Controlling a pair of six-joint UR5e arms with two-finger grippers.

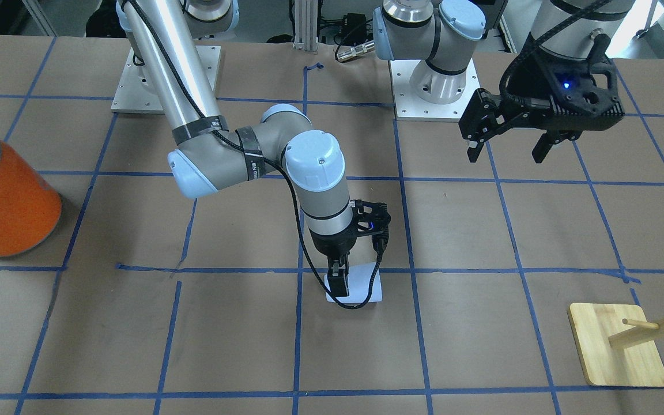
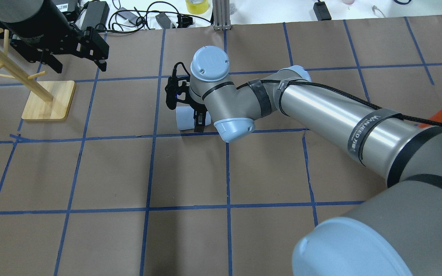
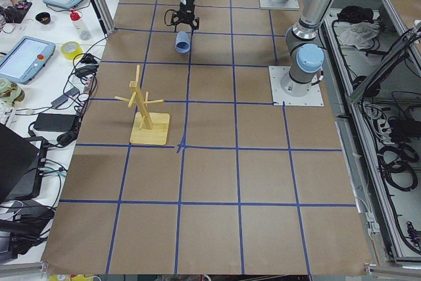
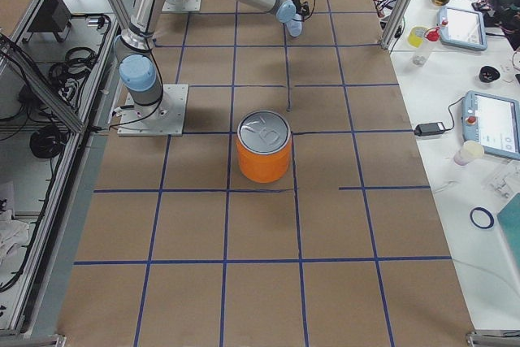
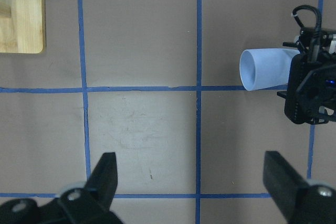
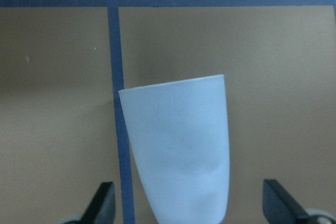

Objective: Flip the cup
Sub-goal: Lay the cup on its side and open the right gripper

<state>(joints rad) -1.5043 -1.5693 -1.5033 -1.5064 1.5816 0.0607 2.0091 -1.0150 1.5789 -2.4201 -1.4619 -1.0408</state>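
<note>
I judge the small pale blue-lavender tapered plastic cup (image 6: 181,145) to be very light and fairly stiff, though its thin wall will likely give if I squeeze hard. The smooth matte taper worries me more: pads closing on it could push it out toward its wide rim, and lying as it does it can roll. So I would take it across the body about halfway along, with modest force, rather than at the rim, which leaves room to swing it upright.

It looks plain, handleless and unmarked, with a wider open rim and a narrower base. It lies on its side on the brown paper-covered bench (image 1: 482,346), about midway along its length and nearer the operators' long edge than the robot's, with the rim facing the bench's left end.

The right arm's black two-finger gripper (image 6: 191,205) is down over it and spread wide, one finger on each side of the body with bare bench showing between finger and cup, so it has hold of nothing. The left arm's black gripper (image 1: 505,151) hangs spread wide and empty above the bench toward the left end, well apart from the cup
</note>
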